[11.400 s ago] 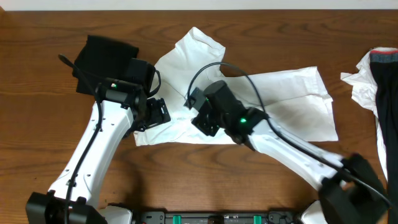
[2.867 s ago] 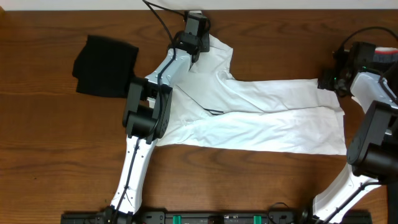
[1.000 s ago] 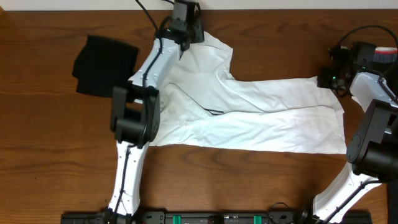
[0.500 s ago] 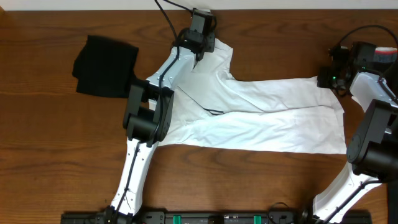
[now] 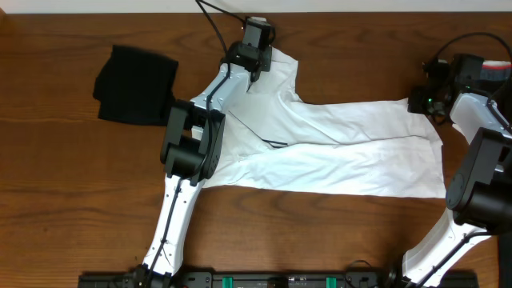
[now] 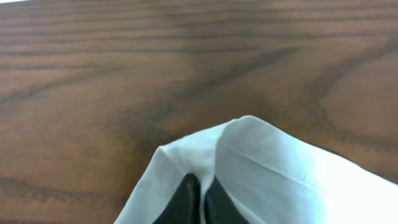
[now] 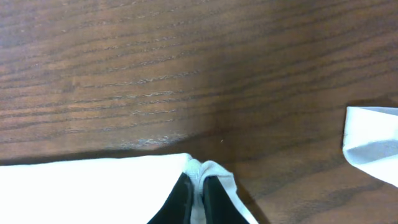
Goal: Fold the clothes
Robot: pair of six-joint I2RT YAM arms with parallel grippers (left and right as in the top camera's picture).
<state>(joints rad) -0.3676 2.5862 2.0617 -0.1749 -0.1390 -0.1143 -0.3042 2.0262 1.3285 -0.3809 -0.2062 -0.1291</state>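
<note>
Both grippers are pinched shut on cloth as I watch from my station. The large white short-sleeved T-shirt [image 5: 336,148] lies partly folded across the middle of the brown wood-grain table [image 5: 64,200], its long side running left to right, with one sleeve jutting toward the far edge.

The left gripper [image 5: 253,78] is at that sleeve. On its wrist view the left gripper [image 6: 200,199] has its black fingertips [image 6: 184,198] pressed together on the sleeve's corner, and the white fabric peaks up around them. I cannot tell whether the corner is off the wood.

The right gripper [image 5: 418,104] is at the shirt's far right corner. Close up, the right gripper [image 7: 194,190] has its jaws closed with a small pucker of hem nipped between them.

Left of the shirt and apart from it lies a folded black garment [image 5: 134,84]. A separate piece of white cloth [image 7: 373,140] lies on the wood to the right of the pinched corner, not touching it.
</note>
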